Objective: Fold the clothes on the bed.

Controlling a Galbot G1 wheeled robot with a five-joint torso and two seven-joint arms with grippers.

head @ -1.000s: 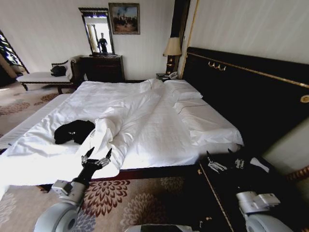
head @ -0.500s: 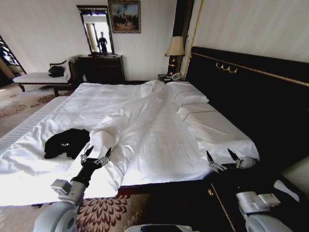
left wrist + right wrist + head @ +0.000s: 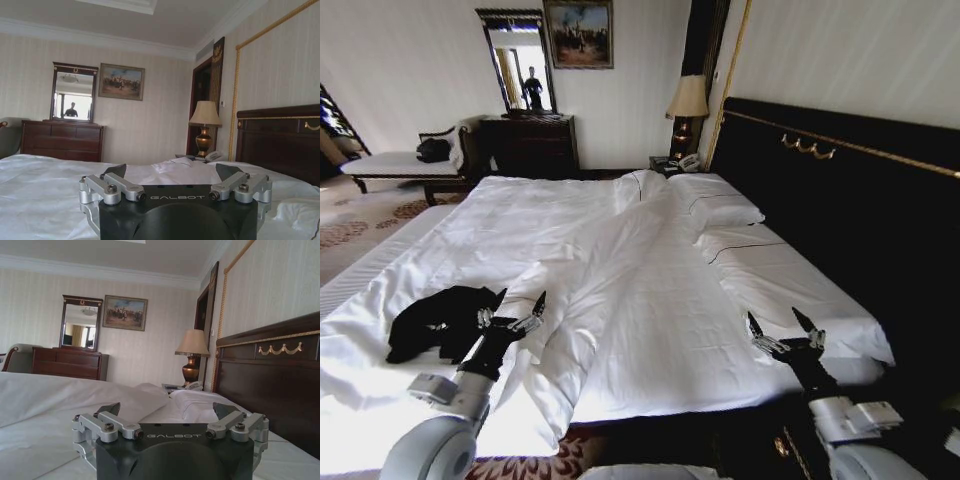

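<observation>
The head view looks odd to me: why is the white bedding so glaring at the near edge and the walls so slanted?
Head view: the white duvet is washed out toward the near-left corner, losing its folds, while the crumpled black T-shirt reads as a dark patch; the wide lens tilts the walls and dark headboard. Both wrist views: evenly lit, walls upright.

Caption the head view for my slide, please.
Both open grippers hover over the bed, the left beside the crumpled black T-shirt, the right near the bed's right edge.

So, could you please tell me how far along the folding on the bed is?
Nothing looks folded: the black T-shirt lies crumpled on the bed. In hand, the left hand hovers open beside it; the right hand hangs open near the bed's right edge. Grasping, spreading and folding remain.
</observation>
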